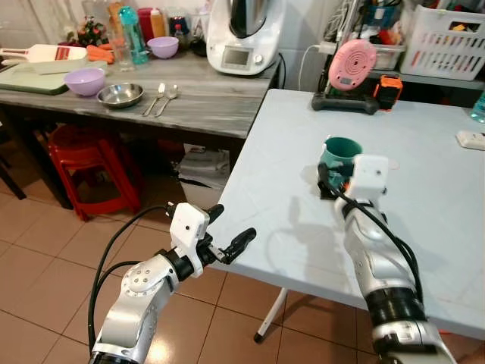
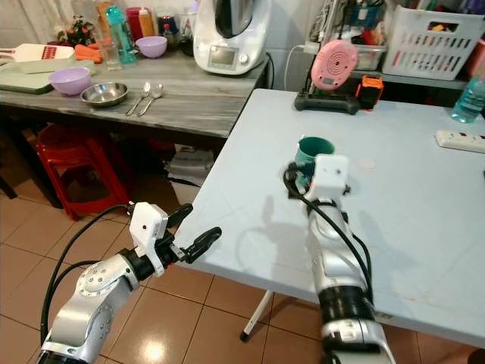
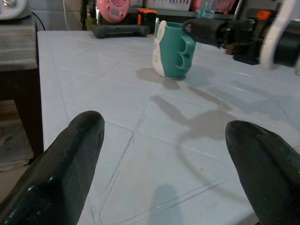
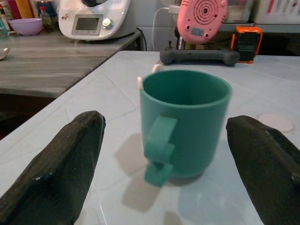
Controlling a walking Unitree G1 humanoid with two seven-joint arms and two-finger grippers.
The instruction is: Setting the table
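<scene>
A teal mug with a white figure on one side stands upright on the pale blue table, its handle turned toward me. My right gripper is open just in front of the mug. In the right wrist view its fingers spread wider than the mug and do not touch it. My left gripper is open and holds nothing. It hovers at the table's near left edge, pointing toward the mug.
On the grey wooden counter at the left lie a steel bowl, a purple bowl and two spoons. A white kitchen machine stands behind them. A pink device and a power strip sit at the table's far side. Red stools stand under the counter.
</scene>
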